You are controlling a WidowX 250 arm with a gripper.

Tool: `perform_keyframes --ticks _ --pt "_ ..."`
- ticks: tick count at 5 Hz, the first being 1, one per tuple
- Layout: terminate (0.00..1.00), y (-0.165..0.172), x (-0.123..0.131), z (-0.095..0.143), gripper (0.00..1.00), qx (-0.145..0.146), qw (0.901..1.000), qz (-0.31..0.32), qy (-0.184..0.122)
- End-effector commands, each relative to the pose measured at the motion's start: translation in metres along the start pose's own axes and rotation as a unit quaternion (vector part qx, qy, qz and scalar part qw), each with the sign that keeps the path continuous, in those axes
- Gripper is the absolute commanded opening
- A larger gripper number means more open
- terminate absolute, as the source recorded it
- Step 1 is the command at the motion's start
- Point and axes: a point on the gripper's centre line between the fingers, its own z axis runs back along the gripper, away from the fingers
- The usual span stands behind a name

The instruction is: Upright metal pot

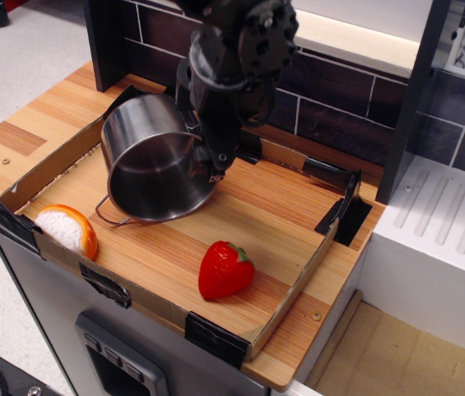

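The metal pot (154, 157) lies tipped on its side at the back left of the cardboard tray (298, 285), its open mouth facing front and its base toward the back wall. One wire loop handle (109, 217) sticks out at the lower left rim. My gripper (217, 165) reaches down from above and sits right at the pot's right rim, where the other handle is hidden behind it. Its fingers are dark and overlap the rim, so I cannot see whether they are open or closed on it.
A toy strawberry (224, 270) lies in the tray's front middle. An orange-and-white toy piece (68, 231) sits in the front left corner. A dark tiled wall (323, 107) stands behind the tray, and a white drainer (439, 239) is on the right.
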Motion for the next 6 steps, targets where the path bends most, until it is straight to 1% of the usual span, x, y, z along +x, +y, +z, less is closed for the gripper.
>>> perform_keyframes --ticks 1,2,3,4,5,6 --pt "0.0 0.013 0.005 -0.01 1.0 0.034 0.9994 0.011 0.005" --pt "0.0 0.015 0.006 -0.014 1.0 0.039 0.9991 0.019 0.007" --pt "0.0 0.018 0.007 -0.014 0.0 0.041 0.9982 0.043 0.002" --pt "0.0 0.022 0.007 -0.012 0.0 0.043 0.9974 0.056 0.009" --pt "0.0 0.032 0.008 -0.009 0.0 0.017 0.9968 0.077 0.012" --pt "0.0 0.047 0.011 -0.005 0.0 -0.048 0.9936 0.101 0.015"
